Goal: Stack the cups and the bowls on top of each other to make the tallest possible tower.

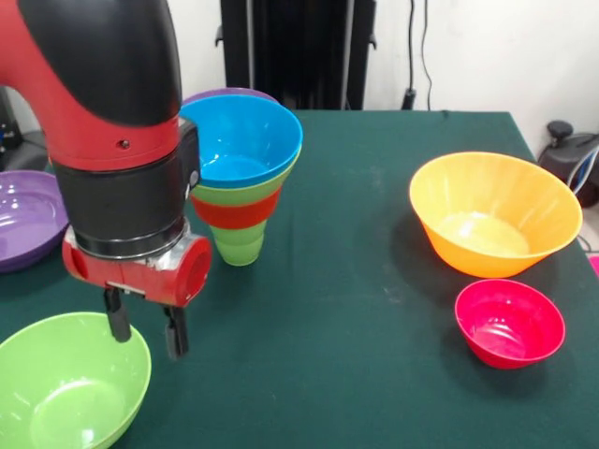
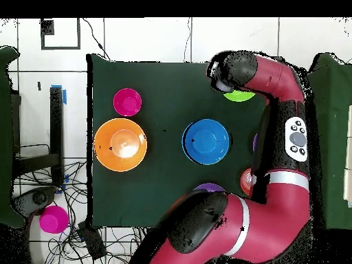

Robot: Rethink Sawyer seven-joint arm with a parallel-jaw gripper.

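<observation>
Leftmost in the front view, a purple bowl (image 1: 26, 217) sat at the table's (image 1: 374, 318) left edge, partly cut off by the frame. Below it, a lime bowl (image 1: 67, 382) rested upright at the near left corner. The gripper (image 1: 146, 329) hung just over that bowl's right rim, its two black fingers (image 1: 175, 335) spread apart with nothing between them, pointing down. Whether they touched the rim couldn't be told. The red arm (image 1: 103, 103) came down from the top left and covered part of the scene behind it.

Next right, the tower (image 1: 241, 178) stood upright toward the far left part of the table: a light-green cup (image 1: 238, 247) at the base, then an orange-red bowl (image 1: 234, 211), a green bowl (image 1: 236, 195) and a blue bowl (image 1: 241, 140) on top, flaring upward. A second purple bowl's rim (image 1: 229, 94) peeked out behind it near the far edge.

Well apart, near the right edge, the big orange bowl (image 1: 494, 213) sat upright and empty. Just beside it on the near side sat the small pink-red bowl (image 1: 509, 323), also upright, not touching it.

Overhead, the blue bowl (image 2: 205, 141) showed mid-table, with the orange bowl (image 2: 120, 144) and pink-red bowl (image 2: 127, 102) at the opposite side, and the arm (image 2: 275, 172) over the lime bowl (image 2: 239, 96).
</observation>
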